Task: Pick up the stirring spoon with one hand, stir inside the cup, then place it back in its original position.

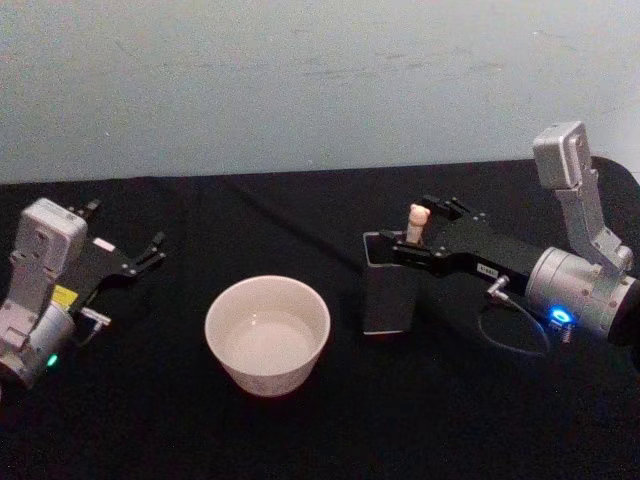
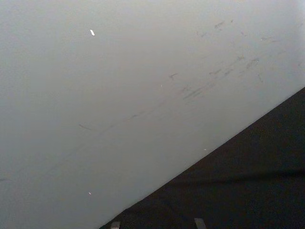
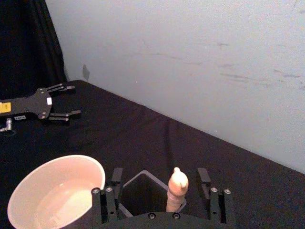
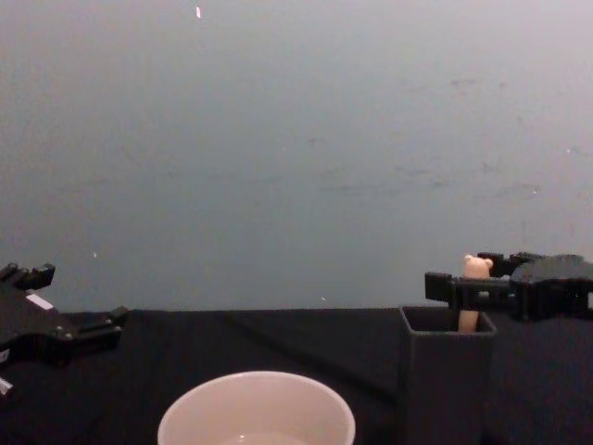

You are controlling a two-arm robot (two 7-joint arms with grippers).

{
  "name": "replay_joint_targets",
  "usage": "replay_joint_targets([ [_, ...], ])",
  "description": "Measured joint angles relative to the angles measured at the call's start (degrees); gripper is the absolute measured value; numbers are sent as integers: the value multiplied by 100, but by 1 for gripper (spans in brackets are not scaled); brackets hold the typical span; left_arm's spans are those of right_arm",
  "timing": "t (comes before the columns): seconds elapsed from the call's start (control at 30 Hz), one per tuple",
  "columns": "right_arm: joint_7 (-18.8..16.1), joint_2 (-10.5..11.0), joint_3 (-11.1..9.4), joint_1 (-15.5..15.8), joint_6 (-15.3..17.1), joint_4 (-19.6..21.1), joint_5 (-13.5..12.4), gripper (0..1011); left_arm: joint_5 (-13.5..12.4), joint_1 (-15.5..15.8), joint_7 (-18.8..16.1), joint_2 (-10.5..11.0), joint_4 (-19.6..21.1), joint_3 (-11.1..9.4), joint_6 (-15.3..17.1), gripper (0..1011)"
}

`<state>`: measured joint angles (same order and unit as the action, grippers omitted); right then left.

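Right gripper [image 1: 420,228]: reaches from the right over the top of the holder; its jaws stand spread on either side of the spoon's handle, with a gap on both sides in the right wrist view, so nothing is clamped.
Stirring spoon [image 1: 417,222]: stands upright in the holder, at the corner nearest the gripper; the beige bear-head top pokes above the rim. The chest view gives the bear ears [image 4: 477,267]; the right wrist view gives the rounded top from behind [image 3: 177,183]. Bowl and neck are hidden inside the holder.
Holder [image 1: 390,290]: dark grey square box on the black surface [image 1: 300,430], to the right of the cup. The right wrist view looks down into its open mouth [image 3: 143,183]; the chest view gives its flat side wall [image 4: 445,380].
Cup [image 1: 268,335]: cream-white, round, near the middle of the surface, just beside the holder but apart from it. The head view shows its pale inside; the chest view catches the rim [image 4: 257,408].
Left gripper [image 1: 140,255]: parked at the left edge of the surface, well away from the cup, jaws spread and holding nothing; the right wrist view shows it lying flat in the distance [image 3: 59,102].
Wall [image 2: 119,86]: plain grey, scuffed, behind the surface.
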<state>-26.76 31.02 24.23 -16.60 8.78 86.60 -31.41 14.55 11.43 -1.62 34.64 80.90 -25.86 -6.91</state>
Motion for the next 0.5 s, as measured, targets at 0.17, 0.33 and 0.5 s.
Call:
replay_joint_targets([
  [0.17,129,-84,-91,45,-193,18,40,1002,0,0,0,0,0,0,0,1001],
  [0.33,488,-309,-295,79,-485,93,185,1002,0,0,0,0,0,0,0,1001],
  [0.5,1074,-604,-583,151,-887,171,391,1000,0,0,0,0,0,0,0,1001],
])
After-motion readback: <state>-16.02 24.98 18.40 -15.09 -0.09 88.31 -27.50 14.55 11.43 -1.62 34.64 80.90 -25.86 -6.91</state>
